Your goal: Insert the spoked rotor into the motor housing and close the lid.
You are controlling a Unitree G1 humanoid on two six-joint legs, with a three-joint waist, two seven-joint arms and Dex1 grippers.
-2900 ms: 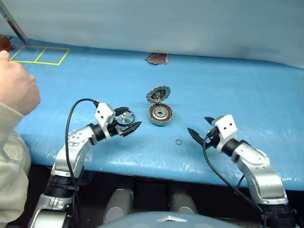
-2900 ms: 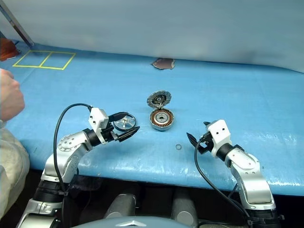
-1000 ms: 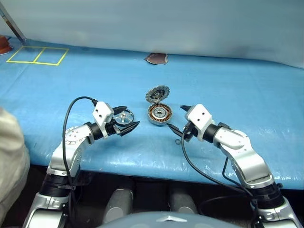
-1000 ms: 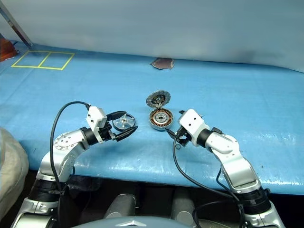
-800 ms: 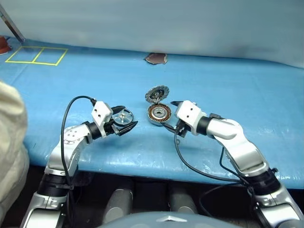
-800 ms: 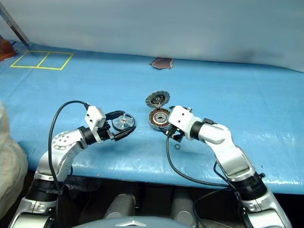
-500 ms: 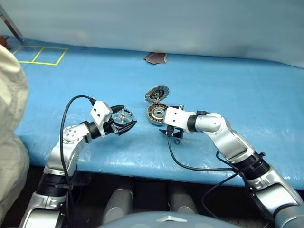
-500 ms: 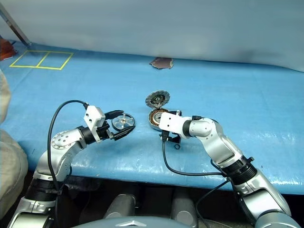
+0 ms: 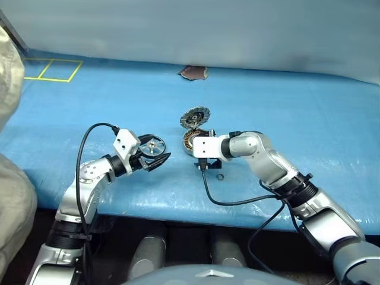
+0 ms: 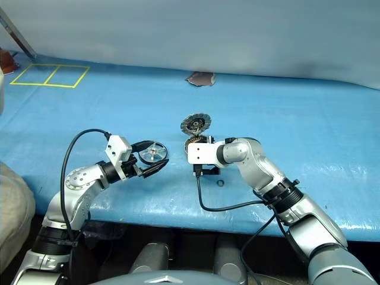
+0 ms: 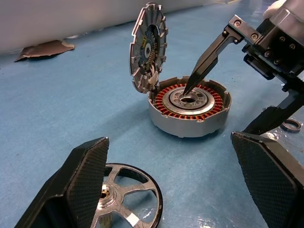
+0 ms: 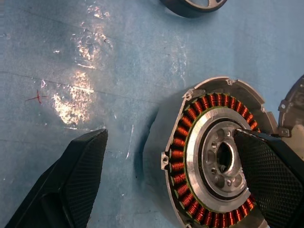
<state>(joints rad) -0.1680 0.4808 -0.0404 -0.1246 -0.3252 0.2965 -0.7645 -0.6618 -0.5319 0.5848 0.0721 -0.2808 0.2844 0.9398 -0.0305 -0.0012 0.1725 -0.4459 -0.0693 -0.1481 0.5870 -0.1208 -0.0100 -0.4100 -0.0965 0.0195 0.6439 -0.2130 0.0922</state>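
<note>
1. The housing (image 11: 189, 108) is seen lying on the blue counter (image 9: 309, 113), its copper windings and silver hub exposed.
2. The lid (image 11: 147, 49) is held upright on the housing's rim, hinged open on the side away from the robot.
3. The rotor (image 11: 125, 195) is laid flat on the counter to the housing's left, between the fingers of the left pincer (image 11: 180, 180), which is spread wide and grips nothing.
4. The right pincer (image 12: 175, 175) is spread open over the housing: one finger (image 11: 205, 61) is pointed down at the hub, the other is placed outside the rim.
5. A small dark ring (image 9: 221, 176) is seen on the counter just beside the housing, nearer the robot.
</note>
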